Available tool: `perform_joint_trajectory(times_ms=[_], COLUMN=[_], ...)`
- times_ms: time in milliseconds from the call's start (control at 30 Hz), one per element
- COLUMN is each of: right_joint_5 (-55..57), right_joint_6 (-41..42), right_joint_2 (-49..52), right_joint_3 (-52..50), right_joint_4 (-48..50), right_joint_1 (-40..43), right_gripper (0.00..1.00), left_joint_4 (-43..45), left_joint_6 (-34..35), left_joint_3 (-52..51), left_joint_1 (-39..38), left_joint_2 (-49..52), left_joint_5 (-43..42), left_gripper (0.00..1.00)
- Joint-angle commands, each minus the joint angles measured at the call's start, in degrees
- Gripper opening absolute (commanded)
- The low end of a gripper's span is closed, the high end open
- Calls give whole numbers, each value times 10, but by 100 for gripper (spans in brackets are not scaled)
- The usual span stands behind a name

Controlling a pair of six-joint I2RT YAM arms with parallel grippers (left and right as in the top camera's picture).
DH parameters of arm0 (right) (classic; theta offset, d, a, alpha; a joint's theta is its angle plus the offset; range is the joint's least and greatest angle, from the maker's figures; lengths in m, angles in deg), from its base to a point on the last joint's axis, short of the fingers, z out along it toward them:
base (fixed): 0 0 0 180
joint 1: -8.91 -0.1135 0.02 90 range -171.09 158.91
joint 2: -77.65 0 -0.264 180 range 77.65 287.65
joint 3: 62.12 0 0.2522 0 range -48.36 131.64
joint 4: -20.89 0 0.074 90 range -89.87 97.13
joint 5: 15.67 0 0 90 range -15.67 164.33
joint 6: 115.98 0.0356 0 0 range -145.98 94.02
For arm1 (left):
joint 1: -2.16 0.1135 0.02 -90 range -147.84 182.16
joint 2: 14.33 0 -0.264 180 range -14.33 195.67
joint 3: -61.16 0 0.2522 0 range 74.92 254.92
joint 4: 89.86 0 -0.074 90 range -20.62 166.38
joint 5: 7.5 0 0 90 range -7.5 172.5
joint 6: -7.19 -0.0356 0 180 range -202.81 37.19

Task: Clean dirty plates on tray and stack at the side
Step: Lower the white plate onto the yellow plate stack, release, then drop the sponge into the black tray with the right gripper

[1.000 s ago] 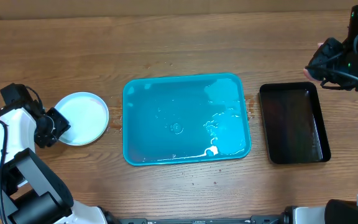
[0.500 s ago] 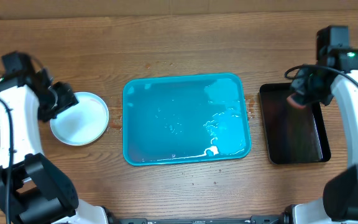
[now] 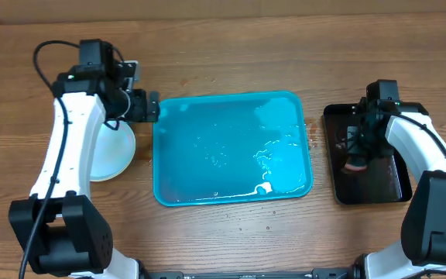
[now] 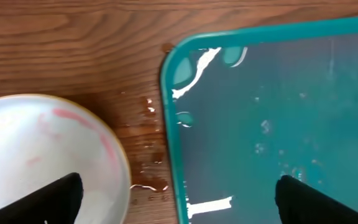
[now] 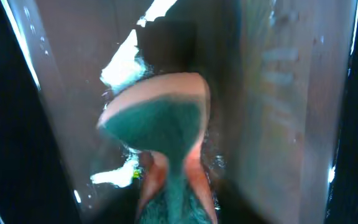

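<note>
The turquoise tray (image 3: pixel 233 147) lies mid-table, wet, with no plates on it. A pale plate (image 3: pixel 113 155) sits on the wood just left of it, half hidden under my left arm; the left wrist view shows a faint pink smear on the plate (image 4: pixel 42 149). My left gripper (image 3: pixel 144 108) hovers at the tray's back-left corner (image 4: pixel 185 56). It is open wide and holds nothing, one finger over the plate and one over the tray. My right gripper (image 3: pixel 360 146) is low over the black tray (image 3: pixel 393 167), holding a green and salmon sponge (image 5: pixel 157 121). Its fingers are not distinct.
Water drops lie on the wood (image 4: pixel 148 180) between plate and tray. The black tray stands right of the turquoise one with a narrow strip of table between them. Bare wooden table runs along the back and the front.
My left arm has swung from the plate's left side to the tray's back-left corner, its jaws opening. My right arm has come down from the back right into the black tray with the sponge.
</note>
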Motion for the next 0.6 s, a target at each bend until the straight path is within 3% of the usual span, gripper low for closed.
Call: perform_joint_trajectory(times_ms=[0,233,500,567], right_joint_5=[6,5,-24,-23], right_joint_6=[-24,-24,22,21], right_joint_2=[-15,-80,-142,-151], right_joint_3=[27,172,509,574], right_joint_4=[-5,-99,-273,-280], right_joint_1=[1,1,1,1], right_gripper=[100,100,100,100], left_joint_4=[3,3,3,3], left_joint_6=[-16,-16,-16,-16], left_joint_3=[11,11,11,11], left_joint_1=[-13,-14,-14,-14], left_joint_2=[-10,-10,-10,-10], left_joint_5=[-4,-4,-4,-4], left_gripper=[100,100,100,100])
